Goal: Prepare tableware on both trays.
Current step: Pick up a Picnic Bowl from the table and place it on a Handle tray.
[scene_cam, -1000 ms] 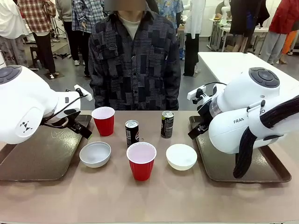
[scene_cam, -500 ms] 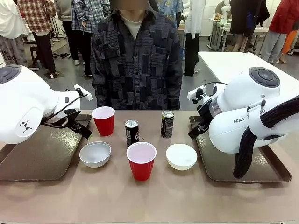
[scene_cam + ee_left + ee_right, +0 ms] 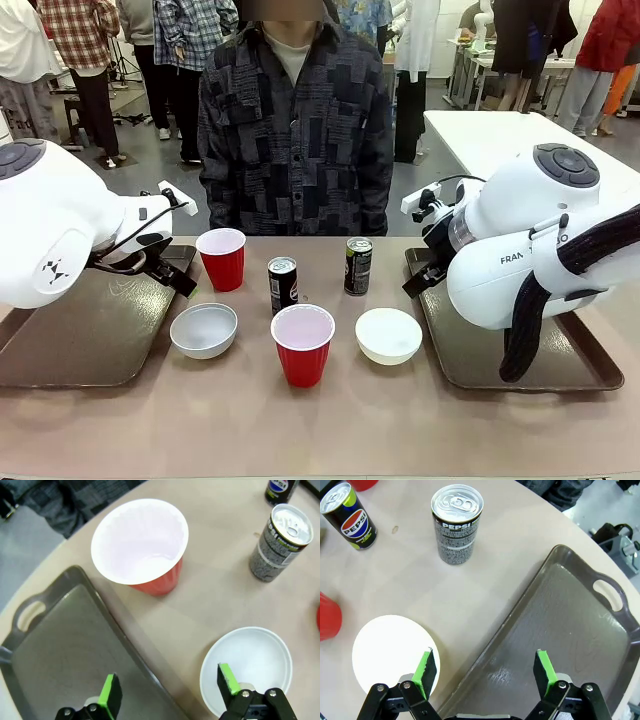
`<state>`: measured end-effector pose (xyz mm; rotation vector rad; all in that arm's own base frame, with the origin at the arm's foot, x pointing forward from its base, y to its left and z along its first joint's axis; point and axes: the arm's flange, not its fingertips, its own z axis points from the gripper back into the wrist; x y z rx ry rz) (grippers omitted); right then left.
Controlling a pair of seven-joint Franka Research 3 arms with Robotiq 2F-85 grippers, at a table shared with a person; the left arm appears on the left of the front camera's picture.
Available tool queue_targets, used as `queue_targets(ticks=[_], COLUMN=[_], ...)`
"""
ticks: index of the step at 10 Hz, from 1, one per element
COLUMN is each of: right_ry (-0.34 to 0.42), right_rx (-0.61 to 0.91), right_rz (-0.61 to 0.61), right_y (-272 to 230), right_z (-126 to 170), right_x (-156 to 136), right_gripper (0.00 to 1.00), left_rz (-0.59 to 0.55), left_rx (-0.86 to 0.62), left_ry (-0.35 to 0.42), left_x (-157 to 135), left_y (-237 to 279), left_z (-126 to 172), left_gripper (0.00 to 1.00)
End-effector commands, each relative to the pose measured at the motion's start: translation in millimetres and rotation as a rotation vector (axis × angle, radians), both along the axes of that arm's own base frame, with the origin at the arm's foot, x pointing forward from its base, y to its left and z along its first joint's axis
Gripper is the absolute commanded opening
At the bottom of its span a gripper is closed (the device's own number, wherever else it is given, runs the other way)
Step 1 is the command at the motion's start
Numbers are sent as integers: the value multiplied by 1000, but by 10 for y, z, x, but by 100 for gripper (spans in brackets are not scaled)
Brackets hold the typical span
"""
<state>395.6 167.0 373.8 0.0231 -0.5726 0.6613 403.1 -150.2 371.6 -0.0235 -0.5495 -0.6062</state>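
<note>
Nothing is loaded yet: the left tray (image 3: 80, 340) and the right tray (image 3: 578, 362) lie bare, and all six pieces stand on the surface between them. From the near red cup (image 3: 302, 344), one white bowl (image 3: 204, 330) sits at 9 o'clock, the other bowl (image 3: 388, 335) at 3, the far cup (image 3: 221, 258) at 10, a can (image 3: 282, 285) between 11 and 12, and a second can (image 3: 358, 266) at 1. The left claw (image 3: 169, 685) hangs wide and empty over its tray's inner rim, and the right claw (image 3: 485, 667) does likewise. I judge the first pick is still to come. Each claw should shift onto its neighbouring bowl and straddle the rim.
</note>
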Motion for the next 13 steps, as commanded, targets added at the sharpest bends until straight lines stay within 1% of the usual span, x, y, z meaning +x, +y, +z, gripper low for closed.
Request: queue_targets(ticks=[1, 4, 5, 6, 7, 8, 9, 10, 11, 12, 13], right_ry=[0, 0, -1, 11, 30, 80, 148, 226, 308, 372, 370], right_rx=[0, 0, -33, -41, -27, -69, -93, -124, -140, -148, -133], right_rz=[0, 0, -8, -16, -46, -77, -107, -131, -177, -204, -214], right_y=[0, 0, -86, -234, -416, -615, -780, -931, -1055, -1162, -1203], right_z=[0, 0, 49, 137, 241, 292, 287, 216, 90, -53, -98], right_x=[0, 0, -161, -396, -651, -942, -1176, -1411, -1609, -1810, -1871], right_gripper=[100, 100, 100, 100, 100, 100, 100, 100, 100, 100, 100], left_rz=[0, 0, 17, -31, -54, -78, -98, -120, -135, -126, -99], left_rx=[0, 0, 27, 52, 72, 82, 82, 69, 71, 64, 59], left_ry=[0, 0, 21, 20, 10, 67, 133, 174, 204, 231, 241], left_x=[0, 0, -255, -520, -744, -942, -1096, -1293, -1425, -1546, -1553], left_y=[0, 0, 128, 314, 514, 735, 882, 978, 1029, 1069, 1081], left_z=[0, 0, 123, 264, 384, 442, 469, 483, 491, 459, 434], left_gripper=[100, 100, 100, 100, 100, 100, 100, 100, 100, 100, 100])
